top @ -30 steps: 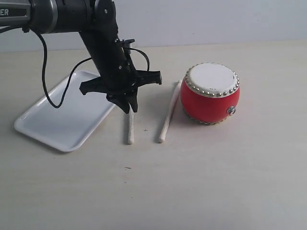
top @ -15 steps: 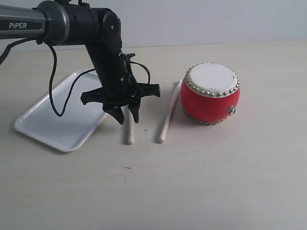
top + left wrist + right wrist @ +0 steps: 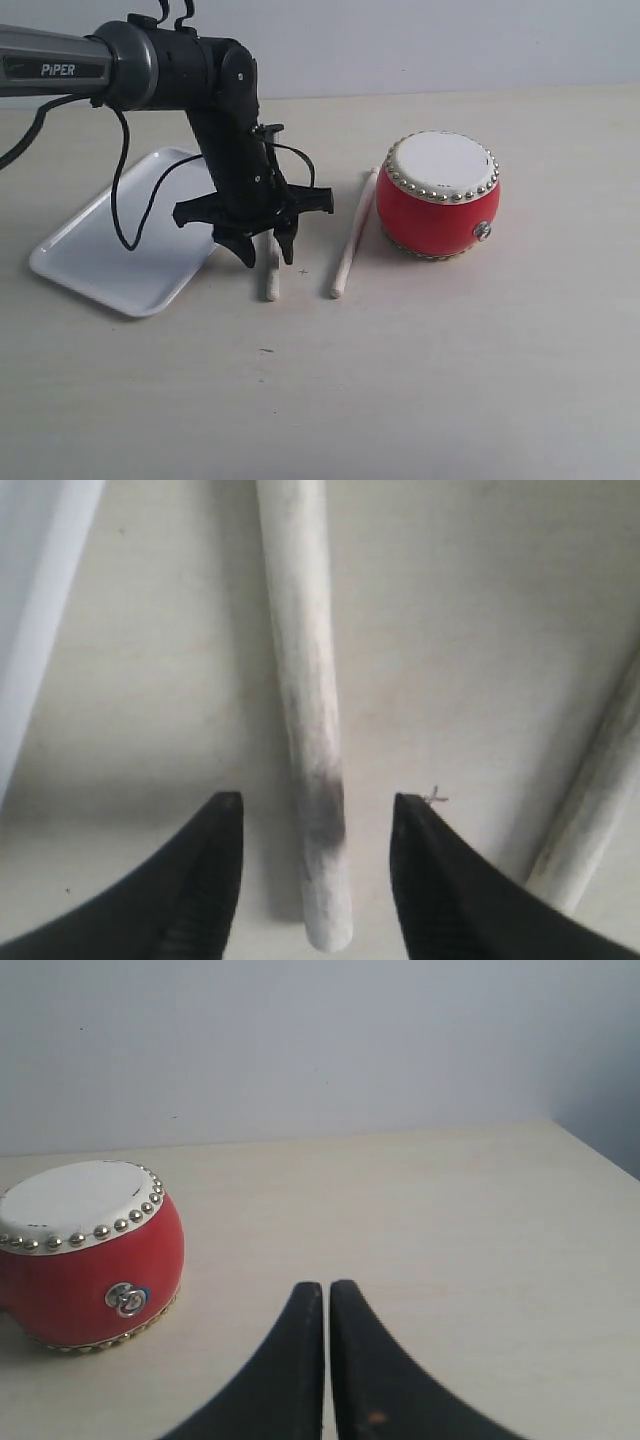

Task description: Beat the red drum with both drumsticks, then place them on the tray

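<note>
Fingers (image 3: pixel 195 890) of left gripper (image 3: pixel 266 255): spread wide, straddling first drumstick (image 3: pixel 300 680) without gripping it (stick lies flat on table (image 3: pixel 450 380), just beside tray (image 3: pixel 110 250)). Right gripper (image 3: pixel 326 1290): fingers pressed together, empty. Second drumstick (image 3: pixel 352 235): on table, one end close beside red drum (image 3: pixel 440 215).

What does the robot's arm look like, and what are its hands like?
The left arm is black, with a grey tube that says PiPER in white letters. A thin black cable loops beside it. The left hand and the right hand each have two black, curved fingers that narrow to points.
</note>
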Action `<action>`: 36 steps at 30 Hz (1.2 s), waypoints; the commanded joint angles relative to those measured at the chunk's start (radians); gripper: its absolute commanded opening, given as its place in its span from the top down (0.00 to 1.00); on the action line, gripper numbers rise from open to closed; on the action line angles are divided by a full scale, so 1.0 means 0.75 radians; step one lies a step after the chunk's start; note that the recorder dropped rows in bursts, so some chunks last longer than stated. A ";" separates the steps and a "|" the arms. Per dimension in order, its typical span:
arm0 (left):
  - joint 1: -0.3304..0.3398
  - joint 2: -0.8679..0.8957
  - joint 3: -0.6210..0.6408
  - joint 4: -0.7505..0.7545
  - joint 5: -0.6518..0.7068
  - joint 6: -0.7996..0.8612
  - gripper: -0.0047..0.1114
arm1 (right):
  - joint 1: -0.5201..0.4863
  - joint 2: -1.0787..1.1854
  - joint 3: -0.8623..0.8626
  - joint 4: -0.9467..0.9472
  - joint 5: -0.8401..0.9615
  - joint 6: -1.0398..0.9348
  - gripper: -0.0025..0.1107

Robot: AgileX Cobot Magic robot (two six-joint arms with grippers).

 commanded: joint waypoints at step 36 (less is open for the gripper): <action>0.000 -0.111 -0.006 -0.028 0.025 0.117 0.96 | 0.002 -0.009 0.005 0.001 -0.006 0.000 0.95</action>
